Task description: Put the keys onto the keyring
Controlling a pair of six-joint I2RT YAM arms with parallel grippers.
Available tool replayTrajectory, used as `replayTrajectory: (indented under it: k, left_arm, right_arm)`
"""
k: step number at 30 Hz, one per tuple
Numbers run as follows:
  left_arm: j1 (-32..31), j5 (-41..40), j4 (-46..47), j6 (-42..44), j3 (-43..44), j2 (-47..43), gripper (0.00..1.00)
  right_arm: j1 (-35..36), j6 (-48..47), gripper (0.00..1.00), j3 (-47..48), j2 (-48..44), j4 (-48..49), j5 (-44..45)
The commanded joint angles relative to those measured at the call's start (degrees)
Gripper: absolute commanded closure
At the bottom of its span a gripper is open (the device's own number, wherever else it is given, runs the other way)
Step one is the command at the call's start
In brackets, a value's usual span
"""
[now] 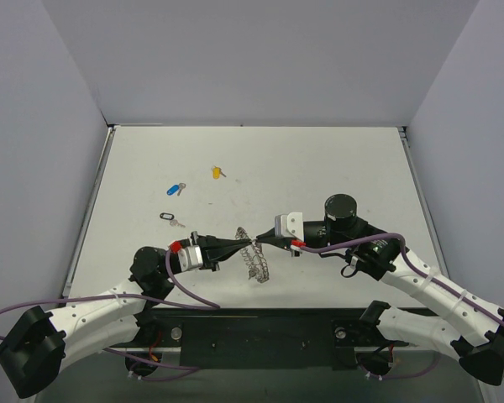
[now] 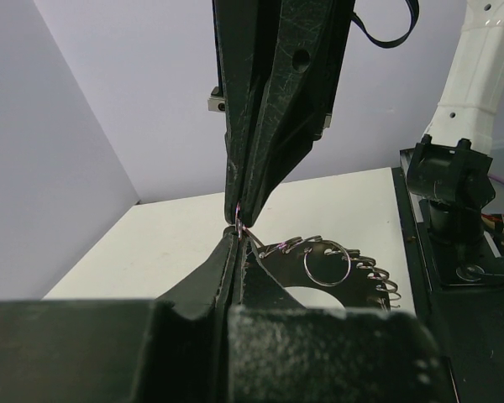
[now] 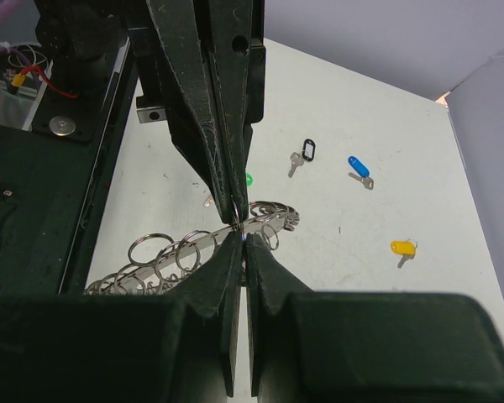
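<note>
- Keyring (image 1: pixel 254 259): a silvery, lacy loop of linked wire coils. One short stretch is pinched up between the two claws, over the near half of the surface (image 1: pixel 336 168). The rest trails toward the near edge (it looks to us to be hanging in the air below the grip).
- Left claw (image 1: pixel 238 244): closed tight on the keyring wire, at its very tip.
- Right claw (image 1: pixel 266 243): closed tight on the same stretch of wire, meeting the left claw tip to tip.
- Hazard, slip: each grip is only a fingertip's bite on thin round wire. We judge that any twist or pull apart could let the wire pop free from one side.
- Hazard, no free claw: both are taken up with the keyring, so fetching a key means letting go on one side. The loop may then sag or swing out of line.
- Hazard, snag: the loose coils could catch on a claw tip as it leaves.
- Green key (image 3: pixel 249 179): just beyond the keyring, partly hidden behind the left claw.
- Black key (image 1: pixel 169 217): near the left wrist, where a careless swing could sweep it.
- Blue key (image 1: pixel 176 189) and yellow key (image 1: pixel 217 172): farther back and well apart from the keyring.
- Second black key: we cannot find it.
- On the keyring: we see no key.
</note>
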Motion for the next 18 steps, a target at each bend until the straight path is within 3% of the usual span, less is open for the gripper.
replayTrajectory:
  k: [1,18]
  left_arm:
    - [-0.6,1.8,1.1,0.2,1.9,-0.1,1.00]
    - [-0.5,3.7,-0.8,1.6,2.5,0.0,1.00]
  right_arm:
    - [0.5,0.4,1.00,0.4,-0.3,3.9,-2.0]
    - [0.2,1.8,1.00,-0.2,-0.6,3.8,-2.6]
